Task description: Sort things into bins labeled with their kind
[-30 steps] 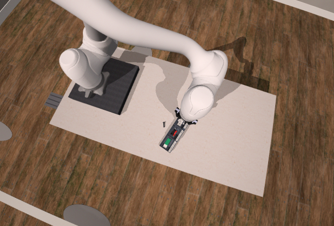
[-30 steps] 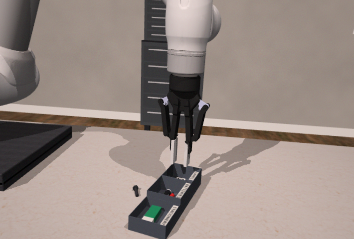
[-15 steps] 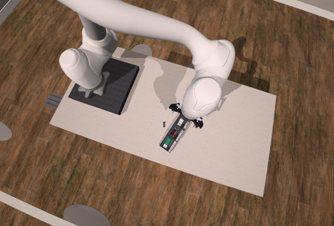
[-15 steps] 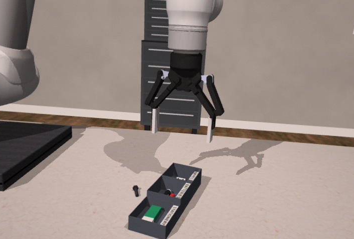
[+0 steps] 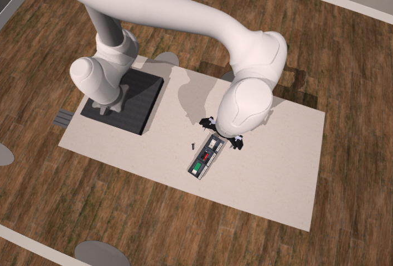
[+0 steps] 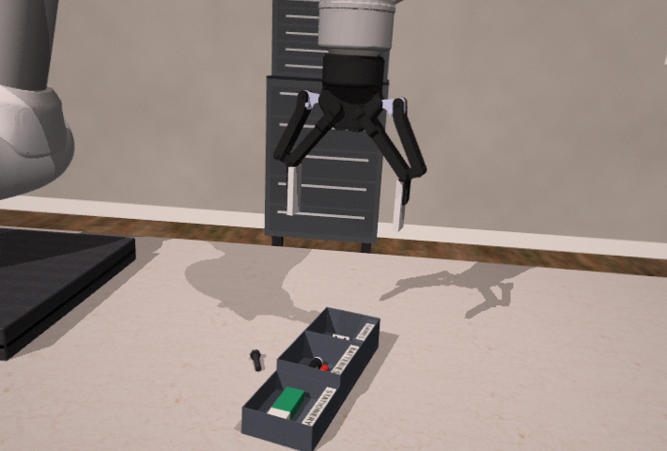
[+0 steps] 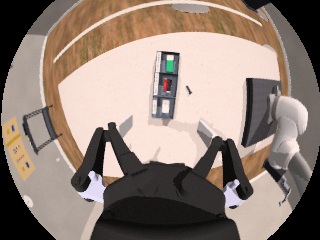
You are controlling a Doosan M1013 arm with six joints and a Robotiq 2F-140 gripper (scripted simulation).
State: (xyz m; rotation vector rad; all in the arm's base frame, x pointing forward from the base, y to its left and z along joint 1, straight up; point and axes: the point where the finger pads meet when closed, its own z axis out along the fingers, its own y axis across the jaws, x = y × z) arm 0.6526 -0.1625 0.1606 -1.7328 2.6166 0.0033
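Note:
My gripper [image 6: 345, 221] [image 7: 165, 123] is wide open and empty, high above the table behind the row of three joined dark bins. The stationery bin [image 6: 275, 429] holds a green and white block [image 5: 197, 166] [image 6: 290, 401] [image 7: 170, 65]. The middle bin, labelled batteries, holds a red item [image 5: 205, 155] [image 6: 323, 367] [image 7: 165, 85] and a black item [image 6: 315, 363] beside it. The far bin, whose small label seems to read games, holds a white piece with dark dots [image 5: 212, 143] [image 7: 165, 106], mostly hidden by the walls in the exterior view. A small black bolt-like thing [image 5: 192, 146] [image 6: 256, 360] [image 7: 189, 90] lies on the table beside the bins.
The arm's black base plate [image 5: 134, 103] [image 6: 52, 297] [image 7: 257, 110] stands at one end of the pale table [image 5: 265, 175]. A dark drawer cabinet [image 6: 320, 207] stands beyond the table by the wall.

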